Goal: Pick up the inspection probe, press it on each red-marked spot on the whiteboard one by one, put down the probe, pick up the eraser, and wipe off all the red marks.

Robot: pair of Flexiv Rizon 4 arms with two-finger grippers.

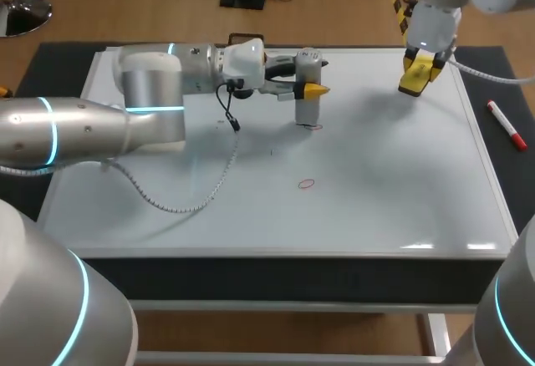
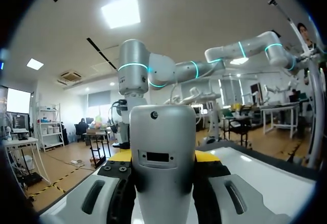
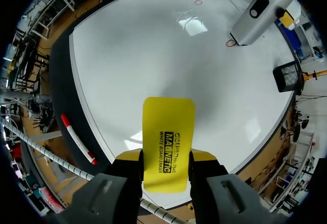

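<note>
Probe (image 1: 308,90), a stiff grey cylinder, stands upright on a red mark (image 1: 314,127) of the whiteboard (image 1: 376,207), clamped mid-body in my left jaws. I judge it light but smooth, so a firm middle hold suits. My right jaws pinch the thin yellow eraser (image 1: 415,76) above the board's far right.

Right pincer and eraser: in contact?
Touching. Right wrist view: the right pincer has both fingers pressed on opposite sides of the yellow eraser.
</note>
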